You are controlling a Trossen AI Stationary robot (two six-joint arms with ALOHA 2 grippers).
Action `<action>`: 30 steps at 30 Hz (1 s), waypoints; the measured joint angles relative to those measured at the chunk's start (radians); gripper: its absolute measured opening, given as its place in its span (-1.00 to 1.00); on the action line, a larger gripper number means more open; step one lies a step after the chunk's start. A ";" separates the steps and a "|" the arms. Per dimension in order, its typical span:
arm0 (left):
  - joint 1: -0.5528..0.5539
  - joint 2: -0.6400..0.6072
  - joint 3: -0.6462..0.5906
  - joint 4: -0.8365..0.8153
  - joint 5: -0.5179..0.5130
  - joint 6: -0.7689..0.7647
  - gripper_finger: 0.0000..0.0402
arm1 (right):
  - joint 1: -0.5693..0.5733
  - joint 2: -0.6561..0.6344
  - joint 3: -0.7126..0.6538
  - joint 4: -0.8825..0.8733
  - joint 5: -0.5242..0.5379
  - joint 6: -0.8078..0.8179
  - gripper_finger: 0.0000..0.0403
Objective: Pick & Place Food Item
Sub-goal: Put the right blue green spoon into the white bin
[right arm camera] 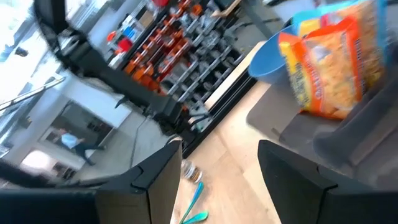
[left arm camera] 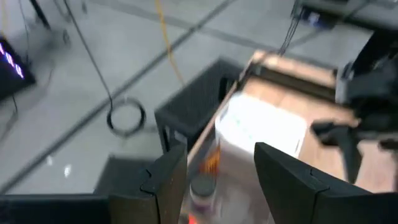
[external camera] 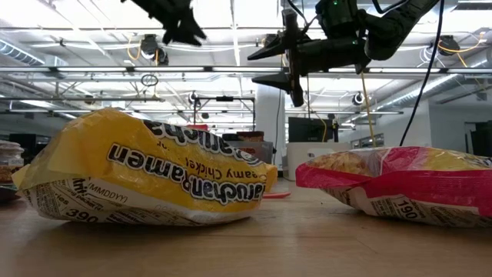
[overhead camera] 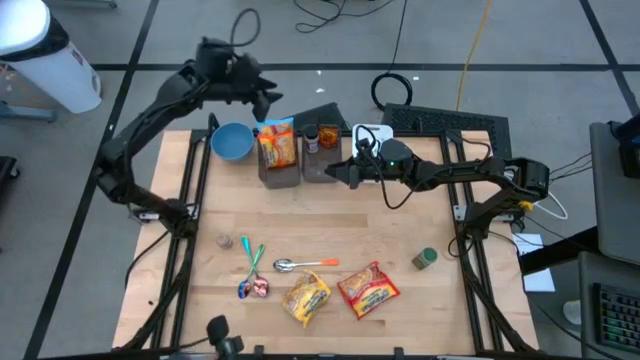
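Left of centre, past the back edge of my tabletop (overhead camera: 400, 240), the left gripper (overhead camera: 268, 103) hangs with jaws open and empty, just above and behind the orange ramen packet (overhead camera: 277, 144), which stands upright in a grey bin (overhead camera: 279, 176) beside the blue bowl (overhead camera: 231, 141). Farther right, the right gripper (overhead camera: 345, 172) hovers over the neighbouring bin (overhead camera: 322, 168), jaws parted, holding nothing, the packet off to its side.

Blue bowl (overhead camera: 231, 141); orange packet (overhead camera: 277, 146); yellow ramen packet (overhead camera: 306, 297).
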 joint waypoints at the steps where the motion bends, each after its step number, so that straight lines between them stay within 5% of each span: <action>1: -0.004 -0.013 0.000 0.024 0.000 -0.001 -0.01 | 0.000 0.000 0.000 0.000 0.014 0.000 0.03; 7: -0.036 -0.065 0.001 0.118 0.001 -0.054 -0.01 | 0.000 0.000 0.000 0.003 0.113 -0.008 0.03; 13: -0.060 -0.069 0.001 0.156 0.024 -0.329 -0.02 | 0.000 0.000 0.000 0.003 0.147 -0.008 0.03; 22: -0.113 -0.101 0.001 0.147 0.280 -0.462 -0.01 | 0.000 0.000 0.000 0.003 0.144 -0.019 0.03; 30: -0.193 -0.211 0.001 0.103 0.187 -0.428 -0.01 | 0.000 0.000 0.000 0.003 0.146 -0.020 0.03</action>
